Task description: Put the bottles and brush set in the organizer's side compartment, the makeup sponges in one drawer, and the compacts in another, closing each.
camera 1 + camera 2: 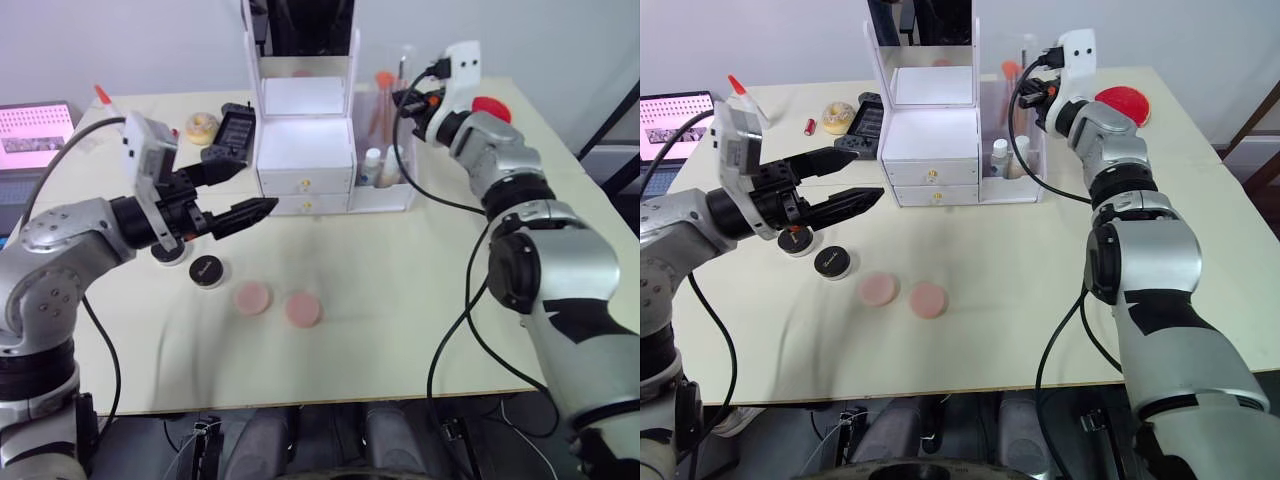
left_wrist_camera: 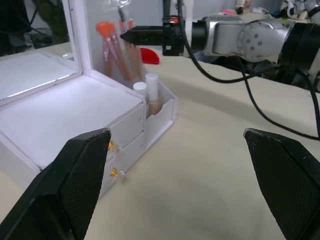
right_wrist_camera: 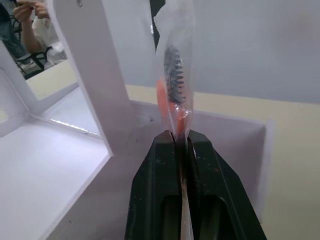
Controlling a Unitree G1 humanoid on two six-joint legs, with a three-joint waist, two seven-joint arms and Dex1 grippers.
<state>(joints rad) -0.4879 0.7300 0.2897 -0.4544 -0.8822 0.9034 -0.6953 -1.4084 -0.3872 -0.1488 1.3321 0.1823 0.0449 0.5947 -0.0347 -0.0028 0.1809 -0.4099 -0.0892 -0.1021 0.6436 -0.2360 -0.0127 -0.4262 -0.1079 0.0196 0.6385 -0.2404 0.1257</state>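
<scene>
The white organizer (image 1: 304,150) stands at the back centre, both drawers (image 1: 305,182) shut. In its side compartment (image 1: 385,190) are two bottles (image 2: 151,92) and the brush set (image 3: 172,75), a clear packet of orange-tipped brushes held upright. My right gripper (image 3: 181,137) is shut on the packet above that compartment. Left of the drawers, my left gripper (image 1: 257,187) hovers open and empty. On the table in front lie two pink makeup sponges (image 1: 252,297) and a black compact (image 1: 207,271); another compact (image 1: 168,255) is partly hidden under my left arm.
A red disc (image 1: 490,108) lies at the back right. A yellow ring (image 1: 202,127), a black case (image 1: 235,130) and a small red stick (image 1: 810,126) sit left of the organizer. A laptop (image 1: 35,135) is at the far left.
</scene>
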